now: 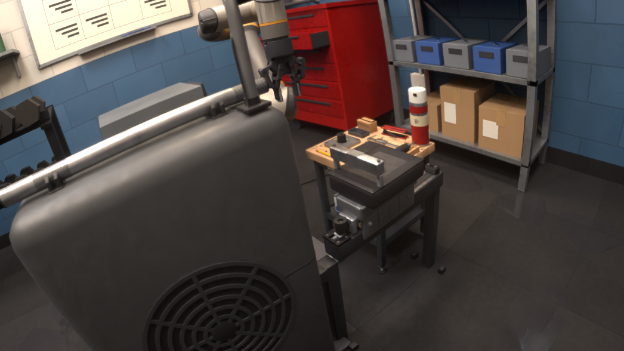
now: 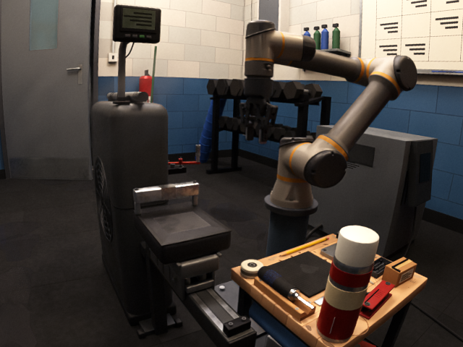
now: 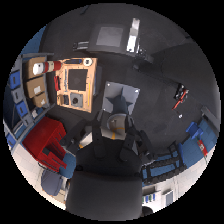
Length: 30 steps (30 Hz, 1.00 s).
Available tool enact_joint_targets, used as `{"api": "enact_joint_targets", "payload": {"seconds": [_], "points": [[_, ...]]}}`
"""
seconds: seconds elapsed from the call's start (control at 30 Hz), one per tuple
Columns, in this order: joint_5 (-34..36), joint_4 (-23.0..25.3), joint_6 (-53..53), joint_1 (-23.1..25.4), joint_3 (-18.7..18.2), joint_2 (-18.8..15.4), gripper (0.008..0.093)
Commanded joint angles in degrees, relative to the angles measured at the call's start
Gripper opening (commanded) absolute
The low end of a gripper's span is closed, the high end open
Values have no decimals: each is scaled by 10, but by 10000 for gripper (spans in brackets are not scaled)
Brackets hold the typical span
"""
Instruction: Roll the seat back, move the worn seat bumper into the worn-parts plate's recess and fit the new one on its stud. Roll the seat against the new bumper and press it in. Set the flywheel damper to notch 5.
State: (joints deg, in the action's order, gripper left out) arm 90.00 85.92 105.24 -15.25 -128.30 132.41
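My gripper (image 1: 286,89) (image 2: 259,137) (image 3: 112,148) hangs high in the air above the robot's base, well away from the rower. It is open and empty. The dark seat (image 1: 377,168) (image 2: 183,228) (image 3: 110,40) sits on its rail beside the flywheel housing (image 1: 161,227) (image 2: 129,164). A black bumper (image 1: 340,226) stands on the rail's end below the seat. Another black bumper (image 1: 341,138) (image 3: 75,100) stands on a grey plate on the wooden tray (image 1: 371,142) (image 2: 329,284) (image 3: 74,84). The damper's red lever is visible on the side of the flywheel housing.
The tray also holds a black mat (image 2: 301,272), a red and white canister (image 1: 418,115) (image 2: 347,284), a tape roll (image 2: 251,267) and small tools. A red tool chest (image 1: 344,61), shelves with boxes (image 1: 480,87) and a dumbbell rack (image 2: 261,112) surround the area.
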Motion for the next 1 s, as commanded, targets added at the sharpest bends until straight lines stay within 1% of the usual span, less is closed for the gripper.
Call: {"api": "enact_joint_targets", "payload": {"seconds": [0.0, 0.73, 0.9, 0.97], "points": [[0, 0, 0, 0, 0, 0, 580], [0, -3, 1, -1, -1, 4, 580], [0, -3, 1, -1, -1, 4, 490], [0, -3, 1, -1, -1, 4, 480]]}}
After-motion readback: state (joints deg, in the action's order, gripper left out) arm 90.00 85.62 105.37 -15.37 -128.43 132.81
